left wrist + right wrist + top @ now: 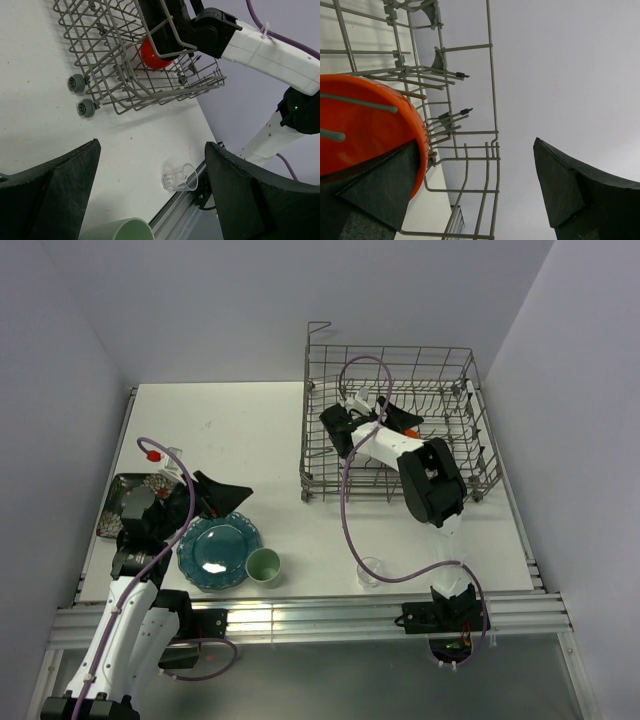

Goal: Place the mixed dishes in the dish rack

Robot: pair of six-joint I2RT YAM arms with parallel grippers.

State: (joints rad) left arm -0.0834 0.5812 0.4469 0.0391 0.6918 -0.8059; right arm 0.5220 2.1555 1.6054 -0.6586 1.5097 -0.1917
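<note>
Reaching into the wire dish rack (390, 348), the right gripper (476, 145) has its jaws spread wide with nothing between them. The orange-red bowl (365, 120) sits among the tines, just beside one finger. The left gripper (151, 145) hovers near the teal plate (220, 550), also wide open and empty; the green cup (263, 566), clear glass (370, 572) and black plate (112, 502) sit on the table (230, 430).
</note>
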